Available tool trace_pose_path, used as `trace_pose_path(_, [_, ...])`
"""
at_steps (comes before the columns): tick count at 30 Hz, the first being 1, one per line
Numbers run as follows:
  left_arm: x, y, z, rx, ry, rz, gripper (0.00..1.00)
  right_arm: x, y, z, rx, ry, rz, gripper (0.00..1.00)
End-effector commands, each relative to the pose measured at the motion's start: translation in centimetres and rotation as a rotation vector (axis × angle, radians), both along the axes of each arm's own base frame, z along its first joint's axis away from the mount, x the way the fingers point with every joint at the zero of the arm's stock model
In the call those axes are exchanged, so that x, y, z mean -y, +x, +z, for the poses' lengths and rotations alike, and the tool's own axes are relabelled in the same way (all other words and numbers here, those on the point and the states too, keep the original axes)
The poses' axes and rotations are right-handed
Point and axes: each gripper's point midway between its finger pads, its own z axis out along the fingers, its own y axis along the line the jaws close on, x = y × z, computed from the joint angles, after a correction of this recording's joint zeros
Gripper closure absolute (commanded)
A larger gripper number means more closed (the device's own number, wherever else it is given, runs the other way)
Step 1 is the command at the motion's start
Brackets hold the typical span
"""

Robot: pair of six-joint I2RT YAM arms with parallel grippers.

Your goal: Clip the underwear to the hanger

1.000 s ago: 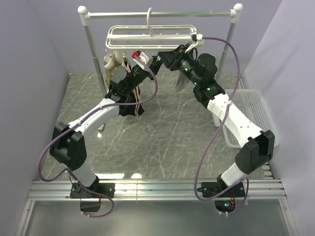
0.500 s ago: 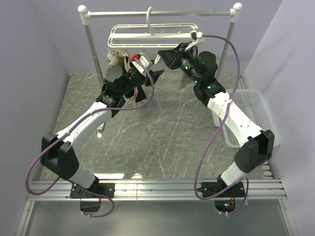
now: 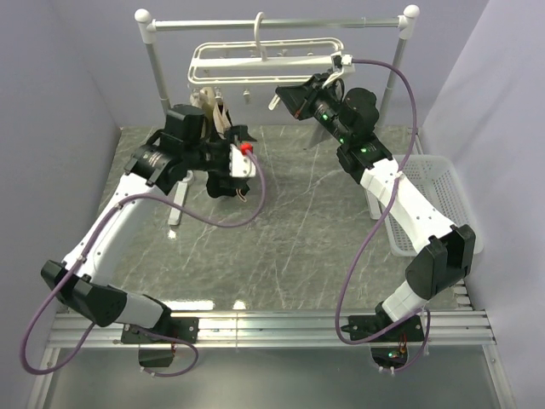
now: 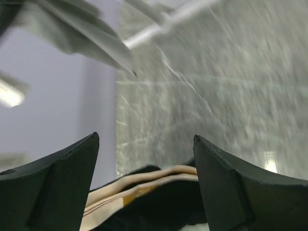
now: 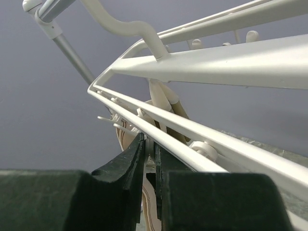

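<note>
The white hanger (image 3: pixel 264 61) hangs by its hook from the rail. The underwear (image 3: pixel 220 112), black with a tan waistband, dangles under the hanger's left end. My left gripper (image 3: pixel 228 175) is open just below and in front of it. In the left wrist view the underwear (image 4: pixel 144 185) lies low between the spread fingers (image 4: pixel 62 178), and I cannot tell whether it touches them. My right gripper (image 3: pixel 277 92) is shut on a small white clip (image 5: pixel 150 144) under the hanger's rails (image 5: pixel 216 62). Tan fabric shows just beyond that clip.
A metal rail on grey posts (image 3: pixel 272 23) carries the hanger. A white basket (image 3: pixel 430 196) stands at the right, beside the right arm. The grey marble table (image 3: pixel 281 230) is walled in on three sides, with an aluminium rail (image 3: pixel 272 328) along its near edge.
My left gripper has opened wide and swung back to the left and down, away from the hanger. The right gripper has closed onto the clip and stayed in place.
</note>
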Motion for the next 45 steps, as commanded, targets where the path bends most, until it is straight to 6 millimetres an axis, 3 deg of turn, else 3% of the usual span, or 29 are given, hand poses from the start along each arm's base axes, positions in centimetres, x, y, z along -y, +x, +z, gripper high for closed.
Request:
trace_pose_path(1, [-1.9,-2.9,-5.6,0.019,0.342,-0.178,0.16,0.2,-0.5,1.8,0.048,-0.004,0.018,1.00])
trace_pose_path(5, [-2.2,-2.4,-8.0,0.073,0.543,-0.206,0.16,0.1,-0.6,1.9,0.050,-0.007,0.024,1.00])
trace_pose_path(11, [-3.6,0.0,-11.0,0.123,0.797,-0.208,0.15,-0.2,-0.5,1.8,0.049,-0.018,0.041,1.00])
trace_pose_path(15, [-4.6,1.7,-12.2,0.161,0.921,-0.215,0.07,-0.3,-0.6,1.9,0.045,-0.014,0.051,1.00])
trace_pose_path(19, [-4.5,2.5,-12.6,0.213,0.951,-0.233,0.01,-0.4,-0.4,1.6,0.037,-0.015,0.055,1.00])
trace_pose_path(30, [-3.8,3.6,-14.7,0.325,0.985,-0.299,0.01,-0.5,-0.5,1.3,0.023,-0.018,0.077,1.00])
trace_pose_path(38, [-4.7,5.8,-17.2,0.373,1.062,-0.305,0.01,-0.6,-0.6,1.2,0.019,-0.013,0.086,1.00])
trace_pose_path(45, [-4.4,8.0,-17.6,0.385,1.052,-0.302,0.01,-0.3,-0.2,0.9,0.009,-0.013,0.081,1.00])
